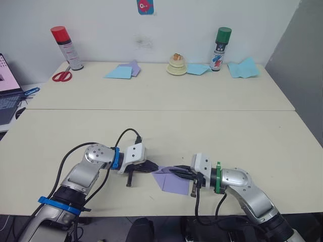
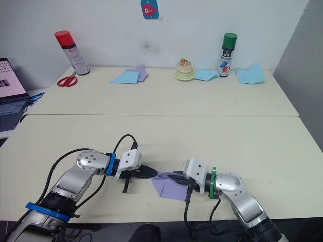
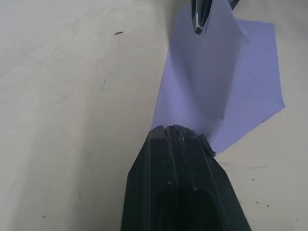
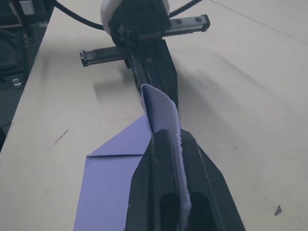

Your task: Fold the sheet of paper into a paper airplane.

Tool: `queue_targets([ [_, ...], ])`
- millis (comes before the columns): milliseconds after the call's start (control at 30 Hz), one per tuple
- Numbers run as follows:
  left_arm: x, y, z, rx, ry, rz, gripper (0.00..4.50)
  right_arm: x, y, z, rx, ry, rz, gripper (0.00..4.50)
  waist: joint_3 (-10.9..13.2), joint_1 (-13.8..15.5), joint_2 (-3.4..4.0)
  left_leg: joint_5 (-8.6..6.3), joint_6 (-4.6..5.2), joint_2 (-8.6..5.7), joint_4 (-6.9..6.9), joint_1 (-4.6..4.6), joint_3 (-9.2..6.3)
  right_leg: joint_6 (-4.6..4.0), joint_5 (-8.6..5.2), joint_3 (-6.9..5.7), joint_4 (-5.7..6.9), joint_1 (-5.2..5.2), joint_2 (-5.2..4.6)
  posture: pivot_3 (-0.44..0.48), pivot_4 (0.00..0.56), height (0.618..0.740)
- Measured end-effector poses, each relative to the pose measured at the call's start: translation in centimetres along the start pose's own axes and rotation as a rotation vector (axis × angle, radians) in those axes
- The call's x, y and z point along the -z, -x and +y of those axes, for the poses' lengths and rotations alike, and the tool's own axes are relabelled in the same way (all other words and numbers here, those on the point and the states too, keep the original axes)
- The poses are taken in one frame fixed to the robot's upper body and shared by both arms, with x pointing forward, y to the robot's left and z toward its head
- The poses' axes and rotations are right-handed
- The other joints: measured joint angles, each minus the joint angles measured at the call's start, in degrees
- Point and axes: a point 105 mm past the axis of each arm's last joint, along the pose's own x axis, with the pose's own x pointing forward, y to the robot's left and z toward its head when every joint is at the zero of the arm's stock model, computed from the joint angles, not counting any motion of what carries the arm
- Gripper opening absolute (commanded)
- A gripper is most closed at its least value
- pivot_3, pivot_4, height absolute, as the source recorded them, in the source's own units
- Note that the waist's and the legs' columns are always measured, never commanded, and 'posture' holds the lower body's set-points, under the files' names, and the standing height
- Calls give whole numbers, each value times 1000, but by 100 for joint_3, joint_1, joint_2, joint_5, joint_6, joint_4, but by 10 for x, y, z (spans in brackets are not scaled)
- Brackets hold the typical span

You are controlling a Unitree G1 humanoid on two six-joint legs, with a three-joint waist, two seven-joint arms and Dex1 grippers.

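Mid-fold: paper (image 1: 170,180) pinched from both sides at the near table (image 1: 166,128) edge.

Lavender sheet, already creased to a point, lies partly flat between the arms, one flap lifted. Left gripper (image 1: 151,167) pressed together on the flap's left end; right gripper (image 1: 180,173) clamped on its opposite end, likely keeping the flap taut for laying the next crease. Blue papers (image 1: 120,72) well apart, at the far wall.

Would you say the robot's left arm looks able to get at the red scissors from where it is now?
Probably not as things stand. The left gripper is shut on the sheet of paper at the near table edge, sharing it with the right gripper. The red scissors lie at the far left corner, across open tabletop.
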Motion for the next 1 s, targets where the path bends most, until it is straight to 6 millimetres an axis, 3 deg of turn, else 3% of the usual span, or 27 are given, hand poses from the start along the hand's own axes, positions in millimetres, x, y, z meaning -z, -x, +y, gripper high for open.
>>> queue_targets([
  [533,4,3,-1,-16,-4,4,0,9,-3,-9,104,-179,88,47,-15,-3,9,0,0,1,-4,4,3,-6,-4,5,-4,0,-1,0,150,725],
  [1000,4,8,-1,-93,-10,-16,0,18,-7,-13,134,-192,152,47,-23,-3,16,-1,0,2,-19,-3,2,-5,-4,1,-29,-2,-4,0,150,725],
])
